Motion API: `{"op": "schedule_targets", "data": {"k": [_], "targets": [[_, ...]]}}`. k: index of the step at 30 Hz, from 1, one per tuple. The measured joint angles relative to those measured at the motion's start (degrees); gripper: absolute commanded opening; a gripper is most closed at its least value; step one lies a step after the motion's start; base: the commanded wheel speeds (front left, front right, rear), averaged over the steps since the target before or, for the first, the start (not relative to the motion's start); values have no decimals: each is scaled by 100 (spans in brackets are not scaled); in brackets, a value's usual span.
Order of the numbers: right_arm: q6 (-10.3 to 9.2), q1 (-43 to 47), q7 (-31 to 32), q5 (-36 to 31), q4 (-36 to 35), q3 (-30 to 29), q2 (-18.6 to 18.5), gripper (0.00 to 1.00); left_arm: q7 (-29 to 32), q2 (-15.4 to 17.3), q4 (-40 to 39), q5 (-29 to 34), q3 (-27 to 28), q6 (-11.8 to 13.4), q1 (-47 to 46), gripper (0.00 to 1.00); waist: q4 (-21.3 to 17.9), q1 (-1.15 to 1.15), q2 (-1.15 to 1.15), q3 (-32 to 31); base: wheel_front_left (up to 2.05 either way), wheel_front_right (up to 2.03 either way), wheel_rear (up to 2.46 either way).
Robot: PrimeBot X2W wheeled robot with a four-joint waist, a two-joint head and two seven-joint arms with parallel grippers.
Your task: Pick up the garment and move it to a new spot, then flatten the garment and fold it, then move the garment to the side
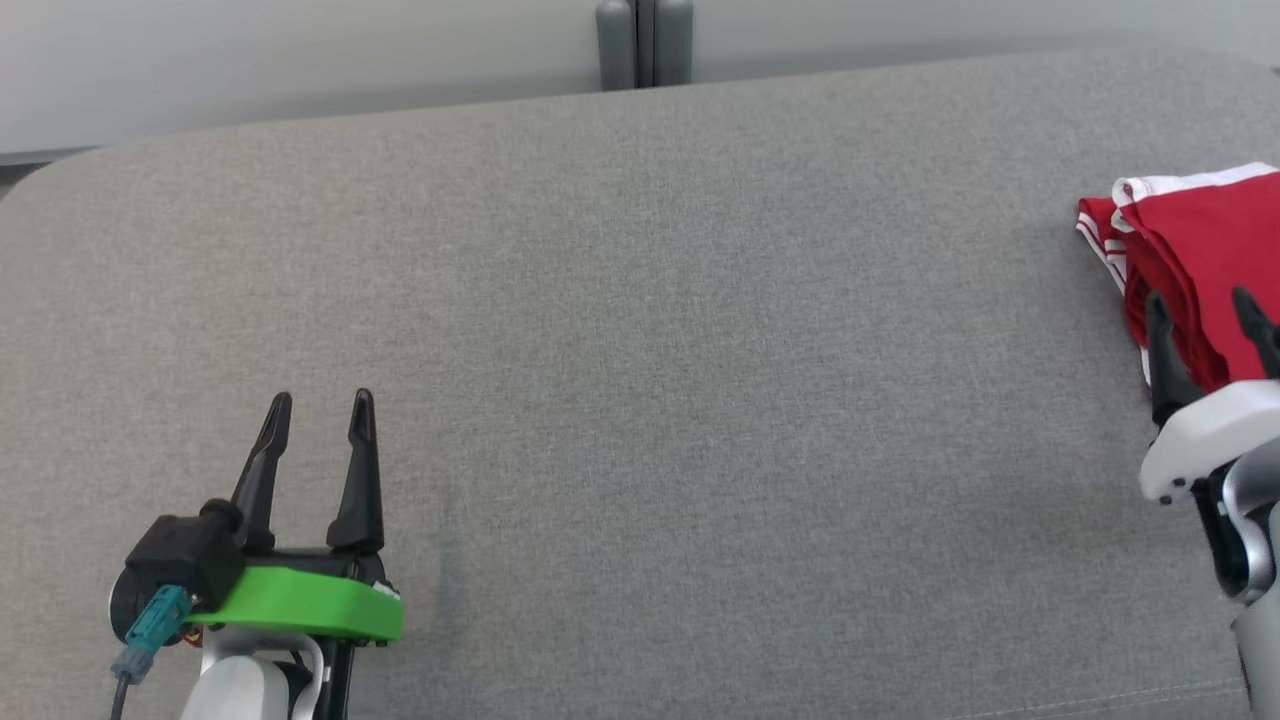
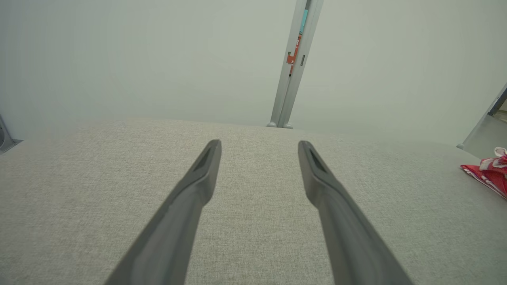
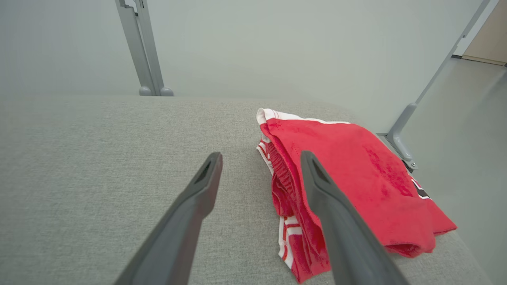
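A red garment (image 1: 1205, 255) with white trim lies folded at the far right of the grey padded table (image 1: 640, 350). The right wrist view shows the garment (image 3: 356, 174) as a neat stack close to the table's right edge. My right gripper (image 1: 1205, 310) is open just in front of it, one finger over the cloth's near edge and one over bare table, nothing held. The right gripper (image 3: 261, 158) straddles the garment's left border. My left gripper (image 1: 320, 410) stands open at the lower left, far from the garment, over bare fabric. From the left gripper (image 2: 259, 146), the garment (image 2: 489, 174) is a red patch far right.
A grey post (image 1: 645, 42) rises behind the table's far edge in front of a pale wall. A slanted grey frame bar (image 3: 431, 79) stands past the table's right edge. The table's wide middle and left are bare grey fabric.
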Motion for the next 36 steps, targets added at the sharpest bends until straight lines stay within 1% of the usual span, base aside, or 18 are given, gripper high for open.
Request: {"op": "schedule_targets", "data": {"k": [5,8,11,14,17,23,36], "targets": [[0,737,-493,-33,-747,-58,563,100,0,-9,78,11,165,0,230,100,99,0,0,-377,0,0,0],[0,1092,-617,-144,-1072,-60,809,100,0,-20,113,46,221,0,297,100,168,0,0,-558,0,0,0],[0,1389,-645,-244,-1267,-5,972,100,0,-45,160,46,279,0,382,100,248,0,0,-712,0,0,0],[0,1593,-609,-308,-1418,157,1067,100,0,-76,188,46,314,0,470,100,316,0,0,-847,0,0,0],[0,1676,-560,-325,-1550,200,1140,100,0,-89,196,46,356,0,523,100,363,0,0,-954,0,0,0],[0,1814,-488,-310,-1618,382,1252,100,-1,-123,254,47,383,0,531,100,427,0,0,-1053,0,0,0],[-1,1846,-466,-113,-1518,450,1344,100,0,-62,406,-66,202,0,527,100,348,0,0,-1047,0,0,0]]}}
